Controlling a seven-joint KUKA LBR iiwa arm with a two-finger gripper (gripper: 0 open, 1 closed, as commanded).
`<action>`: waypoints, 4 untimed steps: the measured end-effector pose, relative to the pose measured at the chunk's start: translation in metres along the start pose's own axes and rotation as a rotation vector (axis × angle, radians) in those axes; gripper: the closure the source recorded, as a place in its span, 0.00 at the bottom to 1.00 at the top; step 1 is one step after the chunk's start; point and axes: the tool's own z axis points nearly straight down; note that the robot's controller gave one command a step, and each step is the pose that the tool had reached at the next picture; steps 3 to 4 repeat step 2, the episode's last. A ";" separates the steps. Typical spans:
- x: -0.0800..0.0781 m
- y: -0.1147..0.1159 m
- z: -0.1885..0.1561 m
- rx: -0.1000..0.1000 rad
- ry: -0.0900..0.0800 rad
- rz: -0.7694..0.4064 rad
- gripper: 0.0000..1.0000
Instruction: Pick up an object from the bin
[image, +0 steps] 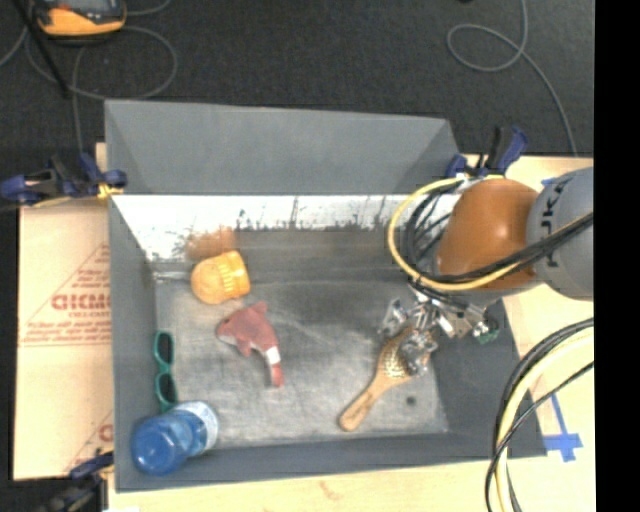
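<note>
Lying near the right front corner of the grey bin (330, 300), the wooden hairbrush (375, 388) has its bristled head directly under the gripper (415, 335); whether the gripper is spread or pressed together cannot be told. A grip on the rounded head alone could let the long handle swing down and the brush twist free. The pink toy (250, 335) lies well apart.

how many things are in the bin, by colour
yellow: 1, cup
red: 1, toy
green: 1, sunglasses
blue: 1, bottle
tan: 1, brush
total: 5
</note>
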 end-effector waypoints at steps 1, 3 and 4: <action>0.000 0.000 0.000 0.000 0.000 0.000 1.00; -0.005 -0.048 -0.202 -0.003 0.011 -0.071 1.00; -0.005 -0.048 -0.202 -0.003 0.011 -0.071 1.00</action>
